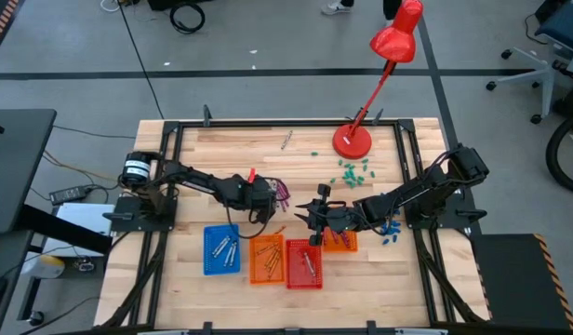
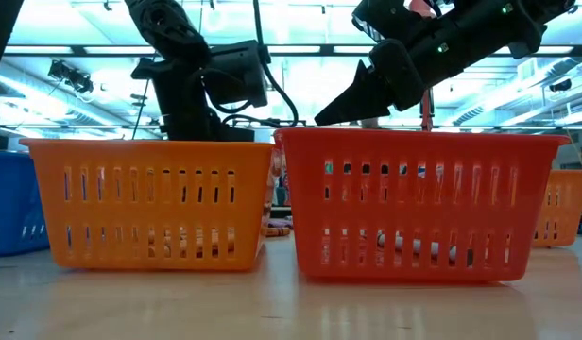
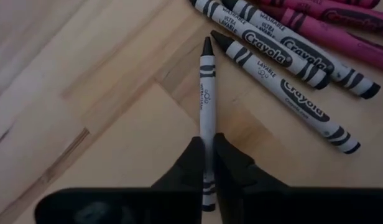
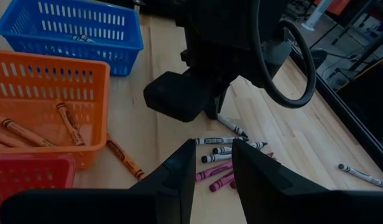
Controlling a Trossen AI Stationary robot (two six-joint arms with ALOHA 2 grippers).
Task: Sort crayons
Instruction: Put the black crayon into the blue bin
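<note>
My left gripper [image 1: 271, 197] is shut on a grey-white crayon [image 3: 207, 93] over the table's middle. Beside it on the wood lie more grey-white crayons [image 3: 285, 62] and magenta ones [image 3: 341, 25]. My right gripper [image 4: 213, 168] hovers open just right of the pile, with nothing between its fingers; in its wrist view my left gripper [image 4: 207, 102] stands ahead over the crayons [image 4: 216, 155]. An orange crayon [image 4: 124, 157] lies by the orange basket [image 4: 92, 81], which holds orange crayons. My left gripper pinches the grey-white crayon near its blunt end [image 3: 207, 146] between its two fingers. The fingers come slanting down from above. The crayon's pointed end [image 3: 207, 45] reaches out ahead of the fingers. Whether that end rests on the wood or hangs just above it, I cannot tell.
Along the near side stand a blue basket [image 1: 221, 249], an orange one [image 1: 266, 259], a red one [image 1: 303, 263] and a second orange one [image 1: 340, 240]. A red desk lamp [image 1: 352, 140] stands at the far side, with teal bits [image 1: 352, 170] and blue bits [image 1: 389, 233] scattered nearby.
</note>
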